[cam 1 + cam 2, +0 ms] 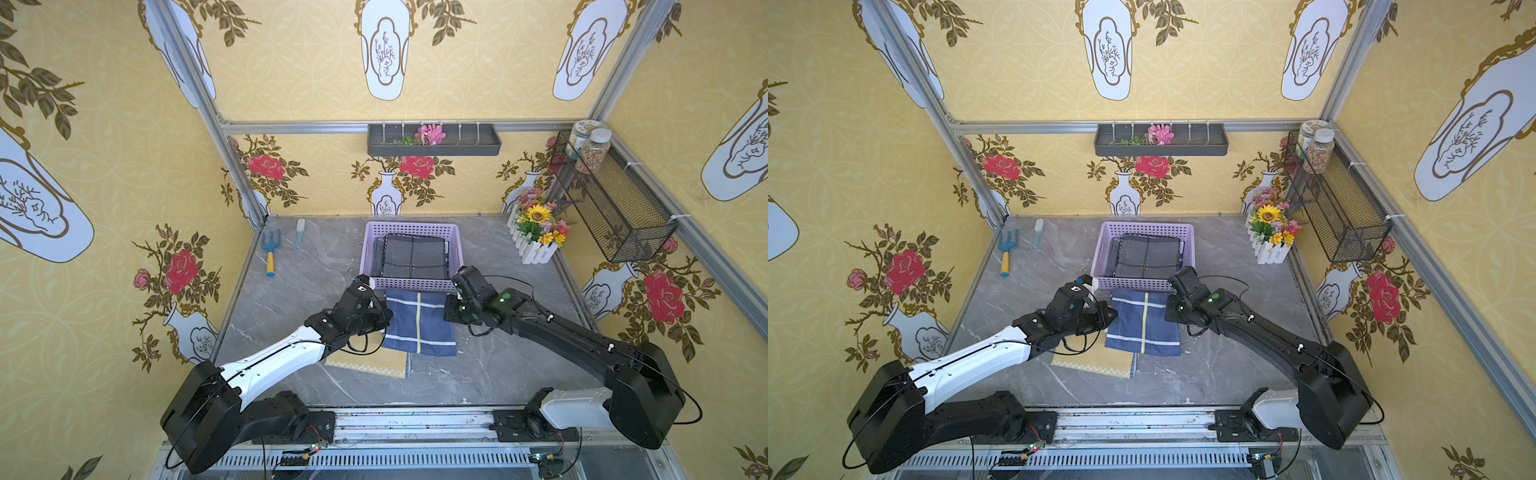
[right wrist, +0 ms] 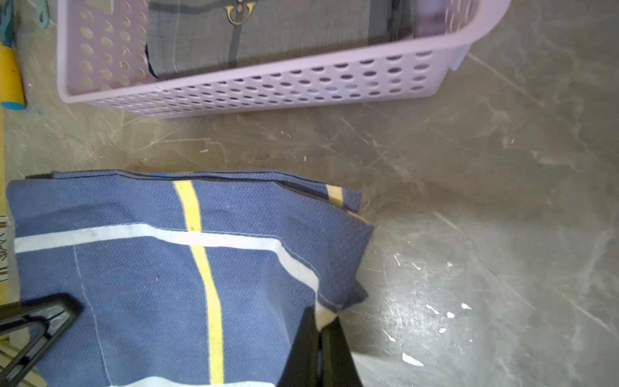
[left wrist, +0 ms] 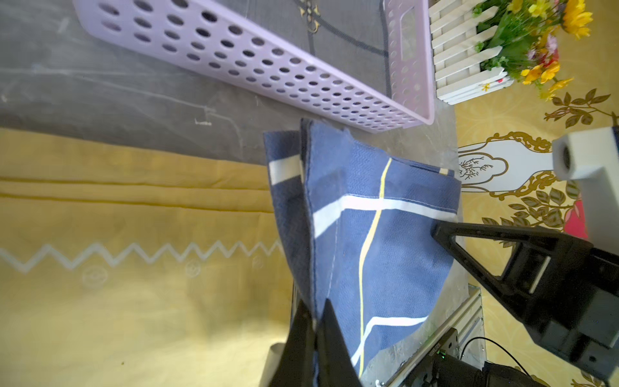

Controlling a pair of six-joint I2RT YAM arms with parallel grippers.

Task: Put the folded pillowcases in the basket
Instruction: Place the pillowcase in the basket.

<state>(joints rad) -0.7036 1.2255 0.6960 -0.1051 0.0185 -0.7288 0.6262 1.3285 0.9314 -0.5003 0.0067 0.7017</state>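
A blue folded pillowcase [image 1: 1144, 326] with white and yellow stripes spans between the left gripper [image 1: 1112, 314] at one side edge and the right gripper [image 1: 1169, 309] at the other. It sits just in front of the lilac basket [image 1: 1133, 284], which holds a grey checked cloth [image 1: 1148, 257]. A yellow cloth [image 1: 1092, 362] lies on the grey marble surface [image 1: 1225, 365], partly under the pillowcase. A garden fork [image 1: 1005, 251] and a brush [image 1: 1037, 235] lie at the far left.
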